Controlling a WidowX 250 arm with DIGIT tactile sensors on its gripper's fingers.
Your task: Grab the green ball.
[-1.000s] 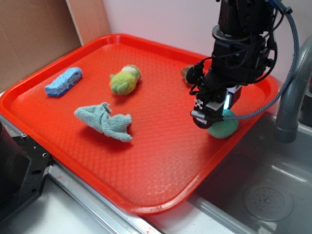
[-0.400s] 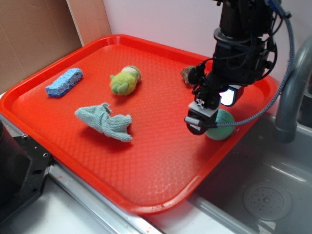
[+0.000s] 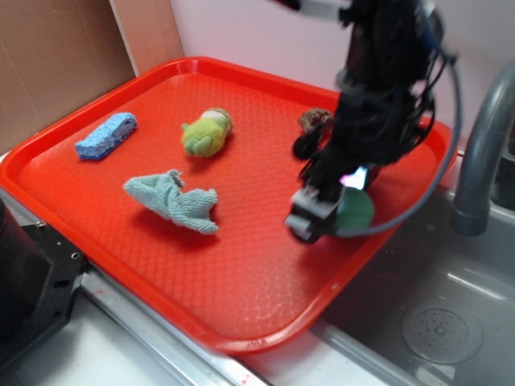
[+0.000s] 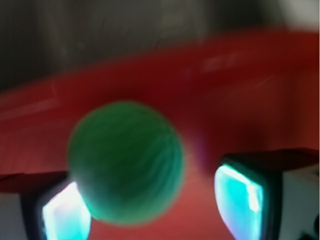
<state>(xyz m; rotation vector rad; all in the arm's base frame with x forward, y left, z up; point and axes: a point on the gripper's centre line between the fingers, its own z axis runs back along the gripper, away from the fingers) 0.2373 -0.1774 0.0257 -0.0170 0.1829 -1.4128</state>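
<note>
Since the earlier frames the arm has swung left and toward the tray's near edge, blurred, and the green ball [image 3: 356,211] has shifted slightly with it. On the red tray [image 3: 121,225], near its right rim, the gripper [image 3: 322,215] stands open, fingers [image 4: 240,196] spread wide; the ball sits between them against the left one (wrist view, blurred), not clamped. Elsewhere lie a pale cloth [image 3: 171,200], yellow-green plush [image 3: 206,132] and blue sponge [image 3: 105,135].
</note>
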